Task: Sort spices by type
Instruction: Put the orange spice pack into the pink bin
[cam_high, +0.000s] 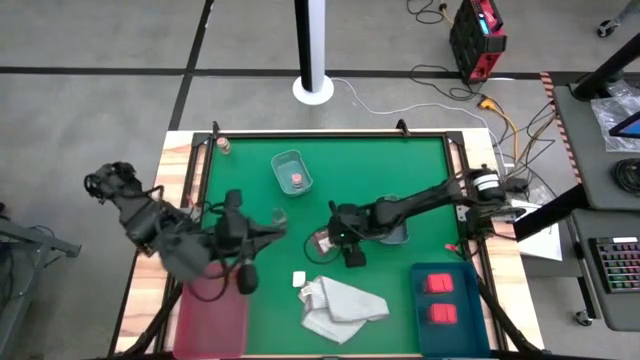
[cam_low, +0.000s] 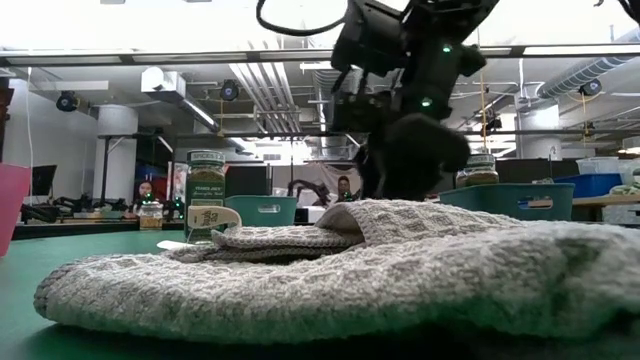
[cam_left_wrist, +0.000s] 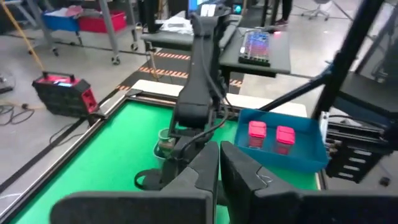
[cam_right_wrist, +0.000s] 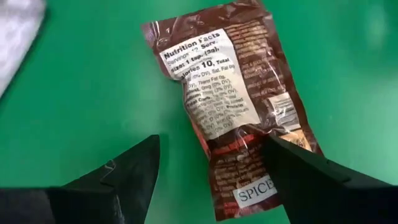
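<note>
- The right gripper (cam_right_wrist: 211, 177) hangs over the middle of the green table (cam_high: 400, 160), jaws apart, one dark finger on either side of a brown spice packet (cam_right_wrist: 233, 106); neither finger visibly grips it.
- The packet lies flat on the green surface, nutrition label up, with a white "SPICE" tag at the end nearest the fingers. In the high view it shows only as a small patch (cam_high: 322, 242) at 9 o'clock from the right gripper (cam_high: 350, 240).
- The left gripper (cam_left_wrist: 219, 177) has its jaws together, holding nothing, near the table's left edge, above a pink tray (cam_high: 212, 320) at 7 o'clock on the table.
- A pale blue-green tray (cam_high: 282, 160) at 11 o'clock from the table's middle holds one small red-topped item (cam_high: 296, 180).
- A blue tray (cam_high: 480, 330) at 5 o'clock holds two bright red blocks (cam_high: 438, 284), one in line with the other.
- A white cloth (cam_high: 340, 305) lies crumpled at 6 o'clock, with a small white item (cam_high: 298, 279) just beside it at its 10 o'clock.
- A small jar (cam_high: 225, 146) stands near the table's far left corner.
- In the low view a greenish spice jar (cam_low: 206, 195) stands upright behind the cloth.
</note>
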